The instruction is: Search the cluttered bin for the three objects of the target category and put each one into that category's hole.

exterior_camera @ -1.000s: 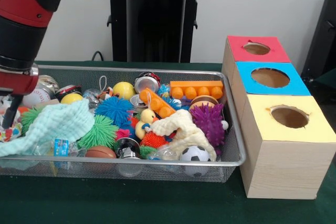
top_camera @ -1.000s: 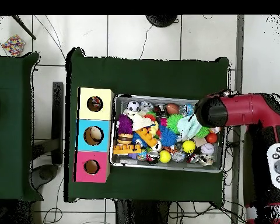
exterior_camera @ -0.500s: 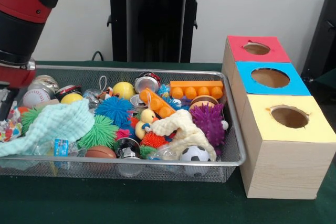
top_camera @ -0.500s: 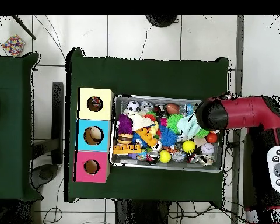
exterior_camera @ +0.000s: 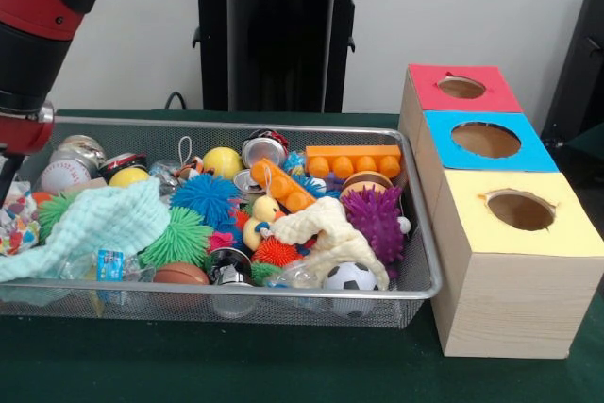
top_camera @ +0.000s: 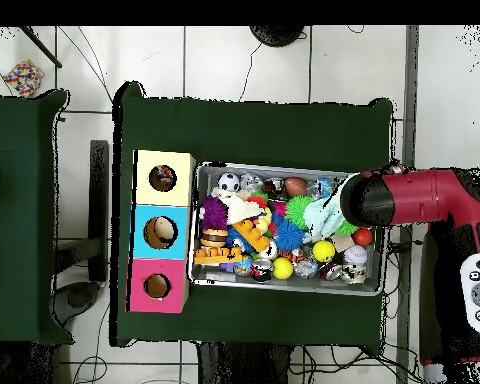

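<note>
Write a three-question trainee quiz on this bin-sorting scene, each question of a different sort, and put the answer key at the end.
1. True or false: the soccer ball lies at the end of the wire bin nearest the wooden box.
2. In the front view, which colour is the box top closest to the camera? A. red B. blue C. yellow
3. Fill in: the orange studded brick lies against the bin's ____ wall, on the pedestal's side.

Key
1. True. It sits in the front corner beside the box.
2. C. The yellow top is closest, the blue top is in the middle, and the red top is farthest.
3. Far.
</note>
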Tool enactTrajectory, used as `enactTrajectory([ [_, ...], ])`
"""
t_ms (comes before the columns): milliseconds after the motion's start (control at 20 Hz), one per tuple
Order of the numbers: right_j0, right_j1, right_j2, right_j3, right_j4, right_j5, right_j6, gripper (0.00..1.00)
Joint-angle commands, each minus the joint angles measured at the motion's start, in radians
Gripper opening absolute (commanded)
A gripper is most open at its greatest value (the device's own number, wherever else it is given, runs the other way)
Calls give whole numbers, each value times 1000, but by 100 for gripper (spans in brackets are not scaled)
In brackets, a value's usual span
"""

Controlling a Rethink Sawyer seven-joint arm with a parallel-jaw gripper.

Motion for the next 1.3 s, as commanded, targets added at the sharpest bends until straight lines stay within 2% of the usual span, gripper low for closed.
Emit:
enactTrajectory([
  [50,-20,58,-7,58,-13,105,-209,100],
  [800,-55,92,16,46,58,165,-209,100],
  [1300,-62,106,14,42,77,185,-194,100],
])
